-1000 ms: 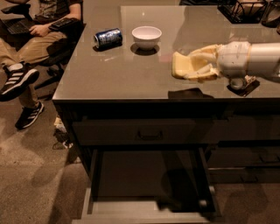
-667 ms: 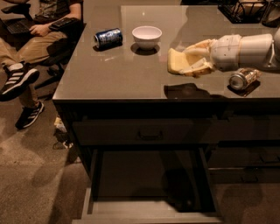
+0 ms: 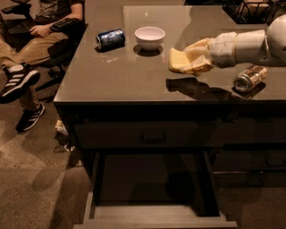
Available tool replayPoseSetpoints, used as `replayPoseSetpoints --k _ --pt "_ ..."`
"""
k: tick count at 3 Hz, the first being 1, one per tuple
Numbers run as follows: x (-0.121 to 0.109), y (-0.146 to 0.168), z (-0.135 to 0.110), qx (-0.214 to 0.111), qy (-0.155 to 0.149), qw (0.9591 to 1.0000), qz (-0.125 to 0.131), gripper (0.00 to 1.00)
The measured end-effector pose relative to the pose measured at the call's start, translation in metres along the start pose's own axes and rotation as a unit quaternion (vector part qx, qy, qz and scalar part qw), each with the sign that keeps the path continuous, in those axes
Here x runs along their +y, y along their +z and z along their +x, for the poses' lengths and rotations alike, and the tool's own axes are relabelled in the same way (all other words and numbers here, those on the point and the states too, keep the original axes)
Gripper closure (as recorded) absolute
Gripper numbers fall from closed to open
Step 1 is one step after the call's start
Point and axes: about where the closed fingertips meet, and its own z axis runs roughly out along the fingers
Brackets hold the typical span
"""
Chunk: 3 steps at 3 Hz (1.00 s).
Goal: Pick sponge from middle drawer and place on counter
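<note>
Sponge (image 3: pixel 177 61) leftward in tool (image 3: pixel 195 57) above counter (image 3: pixel 120 80)

1. The counter (image 3: pixel 111 80) is a glossy grey-brown top with a thin dark edge, seen from its front.
2. A blue can (image 3: pixel 110 38) lies on its side at the far left of the top.
3. A white bowl (image 3: pixel 149 37) stands upright just right of the blue can, not touching it.
4. A tan can (image 3: pixel 249 77) lies on its side near the front right edge.
5. A dark wire basket (image 3: pixel 250 9) sits at the far right corner, cut off by the frame.
6. The gripper (image 3: pixel 190 60) hangs over the counter between the bowl and the tan can. Its fingers are opening around the sponge (image 3: pixel 176 60), whose shadow falls on the top beneath it.
</note>
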Motion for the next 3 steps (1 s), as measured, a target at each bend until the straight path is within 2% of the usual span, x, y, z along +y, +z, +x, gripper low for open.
replayPoseSetpoints --k 2,3 --pt "-0.0078 0.016 0.0224 0.021 0.025 0.9994 -0.011 0.11" --pt "-0.0069 0.0184 0.0218 0.02 0.025 0.9994 -0.012 0.0"
